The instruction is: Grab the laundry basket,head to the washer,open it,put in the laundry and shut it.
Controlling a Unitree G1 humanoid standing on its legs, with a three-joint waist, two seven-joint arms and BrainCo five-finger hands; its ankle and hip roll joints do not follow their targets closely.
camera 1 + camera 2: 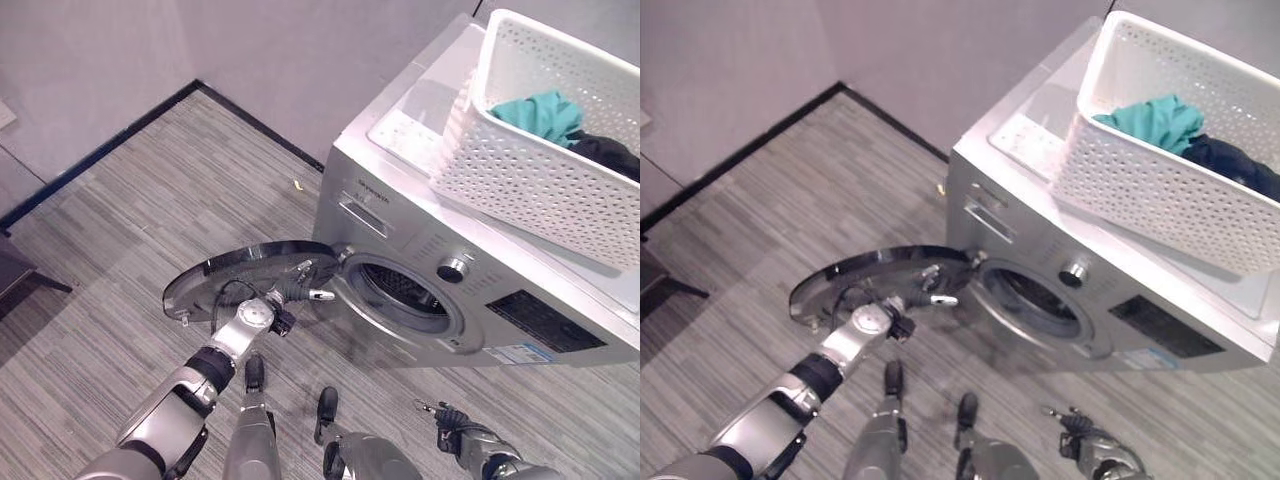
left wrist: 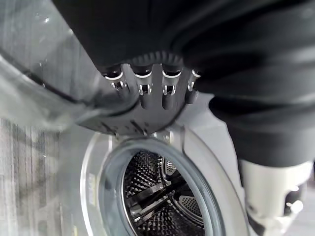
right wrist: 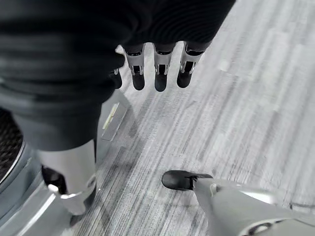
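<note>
Grey striped floor (image 1: pixel 150 200), pale wall (image 1: pixel 110 50) edged by dark baseboard (image 1: pixel 100 150), small yellowish speck (image 1: pixel 296 184), perhaps debris, near the wall

The grey wood-patterned floor (image 1: pixel 150 190) is carrying the silver washer (image 1: pixel 420 235), which is standing near the wall. The white laundry basket (image 1: pixel 540 170) is sitting directly on the washer's top.

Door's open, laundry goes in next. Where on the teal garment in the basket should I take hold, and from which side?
Pinch the raised bunched fold of the teal garment from straight above. It sits heaped beside the dark clothing, and the white basket on the washer has tall perforated walls, so only its open top gives access. The right hand, hanging low, looks free.
</note>
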